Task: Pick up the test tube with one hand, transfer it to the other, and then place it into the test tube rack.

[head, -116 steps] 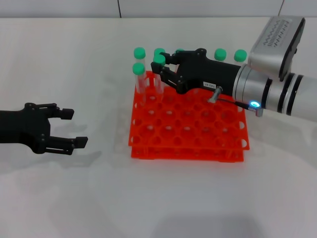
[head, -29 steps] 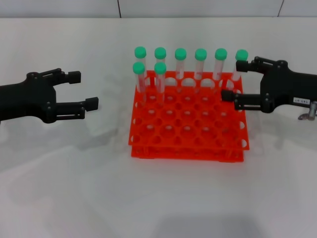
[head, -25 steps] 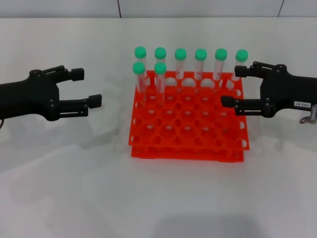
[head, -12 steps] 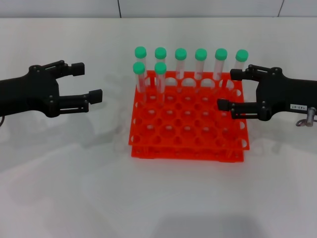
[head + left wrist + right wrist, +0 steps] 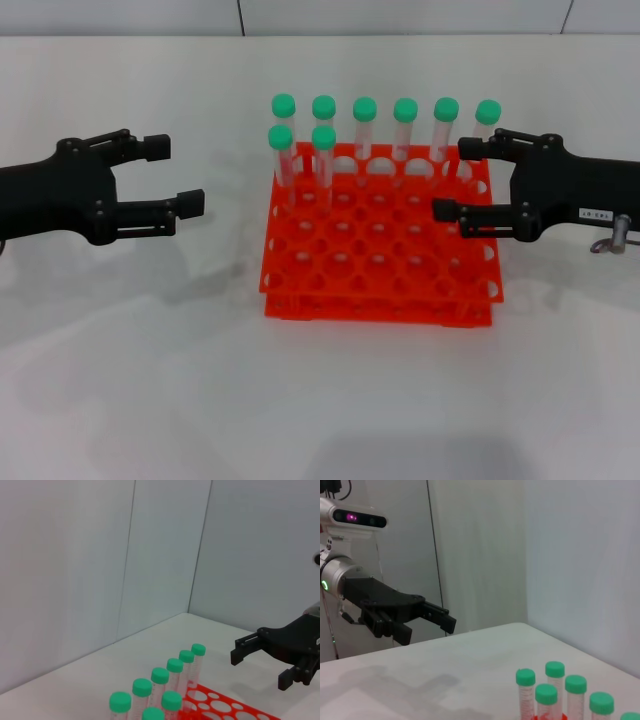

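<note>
The test tube rack (image 5: 378, 240) is my landmark: it sits square on the white table (image 5: 320, 400), and all eight green-capped tubes I can count stand upright in its holes, six along the far row and two in the next row at the rack's left end. I cannot say for certain which is the test tube of this round; the second-row tube beside the corner one (image 5: 322, 160) is my guess, but they look alike. None lies loose on the table, and neither of my pincers carries one.

My left gripper (image 5: 170, 175) hovers well to the left of the rack, clear of it, fingers spread and empty, pointing toward the tubes. My right gripper (image 5: 462, 180) (the one with the small white label) hangs over the rack's right edge, fingers parted with nothing between them, its far finger just beside the last tube of the far row (image 5: 486, 128).

I judge that a placing is done and that nothing is in hand now: a pause between rounds, or the end. If another round is wanted, my left gripper must travel to the rack's left end, straddle one tube below its cap, close, and lift straight up without knocking the neighbours, which stand close together.
</note>
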`<control>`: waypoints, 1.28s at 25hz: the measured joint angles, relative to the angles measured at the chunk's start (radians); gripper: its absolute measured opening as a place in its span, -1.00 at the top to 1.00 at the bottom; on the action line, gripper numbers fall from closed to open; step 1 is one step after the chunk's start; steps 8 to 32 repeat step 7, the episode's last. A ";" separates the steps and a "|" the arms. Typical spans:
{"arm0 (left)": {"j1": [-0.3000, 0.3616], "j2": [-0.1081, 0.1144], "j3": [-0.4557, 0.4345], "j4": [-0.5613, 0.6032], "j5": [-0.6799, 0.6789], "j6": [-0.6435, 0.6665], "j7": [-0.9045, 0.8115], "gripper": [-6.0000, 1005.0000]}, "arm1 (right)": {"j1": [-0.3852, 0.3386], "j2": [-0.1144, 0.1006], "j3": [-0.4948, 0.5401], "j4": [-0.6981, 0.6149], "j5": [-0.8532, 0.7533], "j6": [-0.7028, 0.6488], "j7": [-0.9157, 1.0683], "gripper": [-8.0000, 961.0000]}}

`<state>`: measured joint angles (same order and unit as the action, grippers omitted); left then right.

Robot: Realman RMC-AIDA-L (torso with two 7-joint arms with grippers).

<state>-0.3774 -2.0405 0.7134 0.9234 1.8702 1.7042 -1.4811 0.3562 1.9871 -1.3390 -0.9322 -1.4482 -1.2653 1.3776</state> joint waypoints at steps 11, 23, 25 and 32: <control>0.000 0.001 0.002 0.000 0.002 0.000 -0.001 -0.77 | 0.008 0.001 -0.003 0.000 0.000 0.003 0.000 -0.78; 0.000 0.001 0.002 0.000 0.002 0.000 -0.001 -0.77 | 0.008 0.001 -0.003 0.000 0.000 0.003 0.000 -0.78; 0.000 0.001 0.002 0.000 0.002 0.000 -0.001 -0.77 | 0.008 0.001 -0.003 0.000 0.000 0.003 0.000 -0.78; 0.000 0.001 0.002 0.000 0.002 0.000 -0.001 -0.77 | 0.008 0.001 -0.003 0.000 0.000 0.003 0.000 -0.78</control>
